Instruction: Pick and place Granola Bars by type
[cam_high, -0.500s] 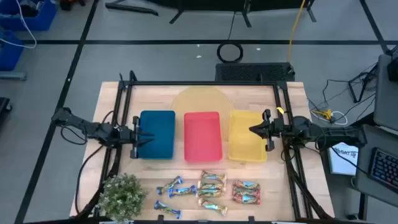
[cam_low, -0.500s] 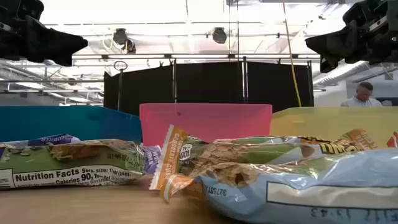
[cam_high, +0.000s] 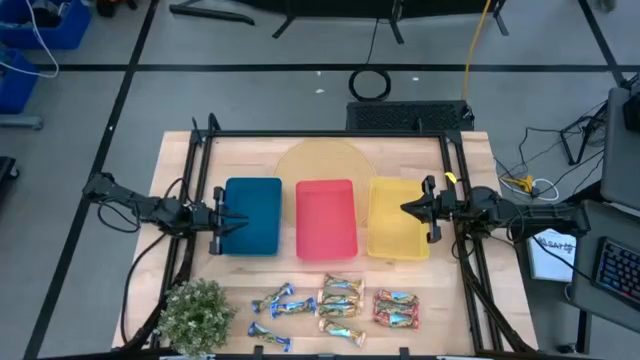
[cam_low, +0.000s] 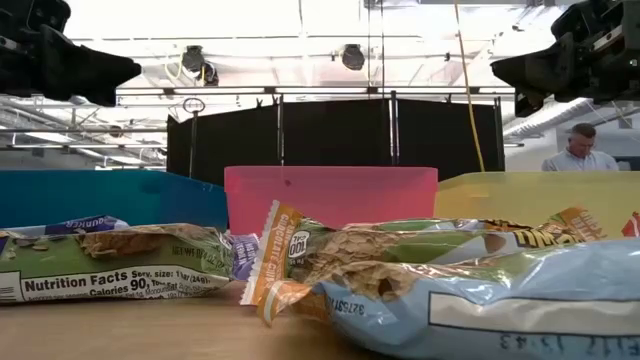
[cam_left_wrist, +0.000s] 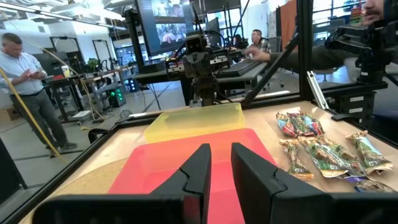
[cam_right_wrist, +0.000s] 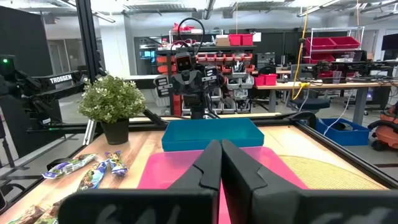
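The granola bars lie flat in three groups along the table's near edge: blue-silver, gold-tan with teal and red-orange. My left gripper hovers over the blue tray's left edge, pointing right, and touches nothing. Its own wrist view shows a narrow gap between the fingers of the left gripper. My right gripper hovers over the yellow tray, pointing left. In its wrist view the fingers of the right gripper stand shut, holding nothing.
Three trays sit side by side mid-table: blue, red, yellow. A round tan mat lies behind them. A small potted plant stands at the near left corner. A black frame rails the table. People stand in the room beyond.
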